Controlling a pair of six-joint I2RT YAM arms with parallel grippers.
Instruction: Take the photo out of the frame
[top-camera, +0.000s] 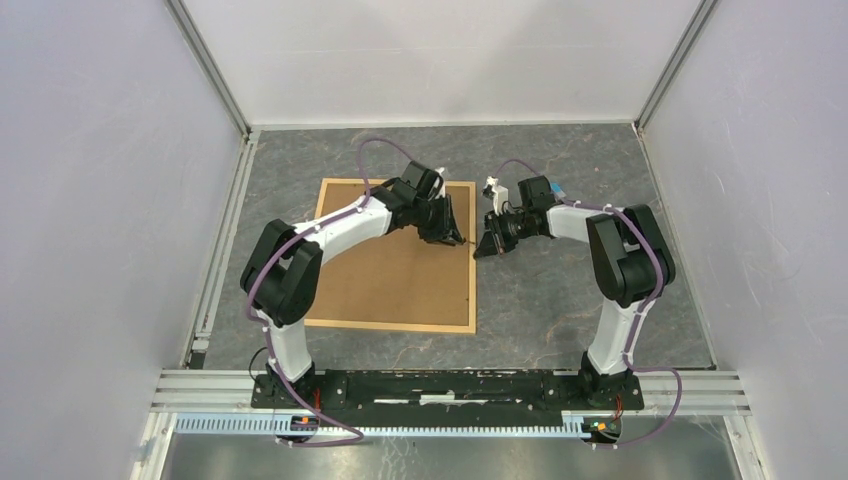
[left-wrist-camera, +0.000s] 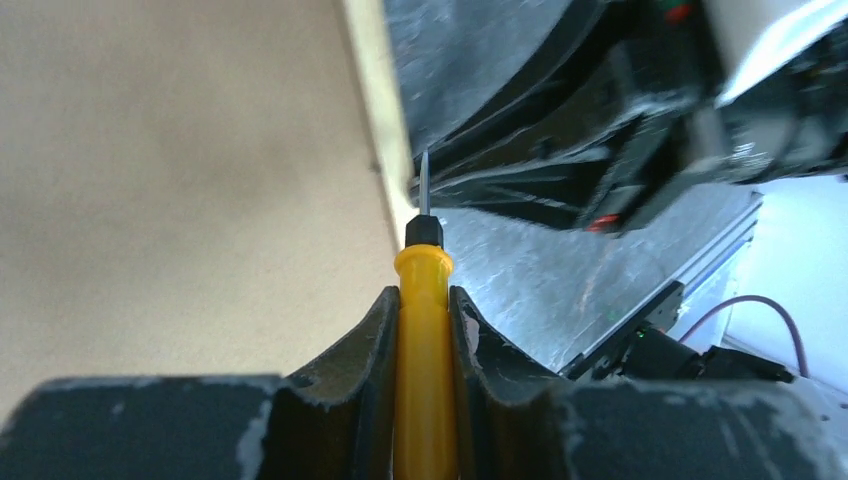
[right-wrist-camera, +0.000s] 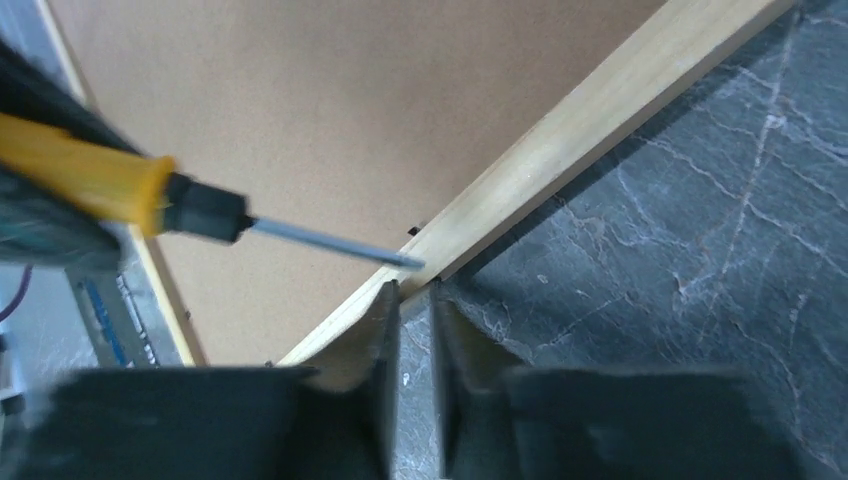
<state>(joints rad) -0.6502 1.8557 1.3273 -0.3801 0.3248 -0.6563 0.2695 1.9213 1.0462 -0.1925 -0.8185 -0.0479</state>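
- Currently the frame (top-camera: 472, 290) lies face down on the grey table (right-wrist-camera: 680, 250), its brown backing board (top-camera: 390, 285) upward inside the pale wood rim.
- You cannot see the photo; it is probably under that board.
- Your left gripper (left-wrist-camera: 423, 305) is above the frame's right side, pinching the yellow handle of a screwdriver (right-wrist-camera: 90, 170).
- Its thin metal tip hovers over the frame's right rim, beside a small dark mark (right-wrist-camera: 413, 230) that may be a retaining tab.
- Your right gripper (right-wrist-camera: 412, 295) sits just outside the frame's right rim, fingers all but pressed together, with nothing between them.
- Expect the backing board to be stiff and light; lever it up at the rim, close to the tabs.
- Expect the photo to be thin, limp, easily creased and slippery. Take it by its white border at a corner, not the printed face.
- Steady the frame by its rim so that it does not slide.
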